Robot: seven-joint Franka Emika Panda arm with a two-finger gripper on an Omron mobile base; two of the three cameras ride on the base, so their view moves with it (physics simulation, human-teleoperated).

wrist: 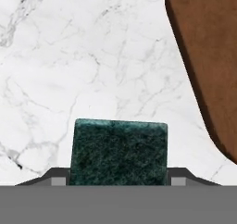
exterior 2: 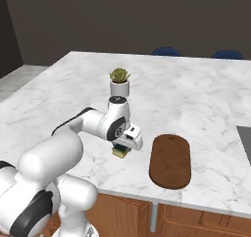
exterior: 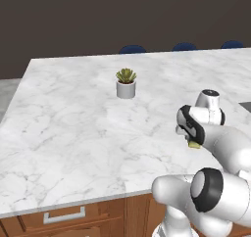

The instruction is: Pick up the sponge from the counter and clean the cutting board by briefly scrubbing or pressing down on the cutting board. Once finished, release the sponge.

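Observation:
The sponge sits between my fingertips with its dark green layer facing the hand camera, and my gripper is shut on it. From the right base view, the sponge shows its yellow side under the gripper, low over the white marble counter; whether it touches the marble I cannot tell. A yellow corner of the sponge peeks out below the hand. The dark reddish-brown cutting board lies flat just right of the sponge near the front edge, and the cutting board lies at the hand view's upper right.
A small plant in a white pot stands on the counter behind the arm. Blue chair backs line the far edge. A dark inset panel sits at the right edge. The counter's front edge runs just below the cutting board.

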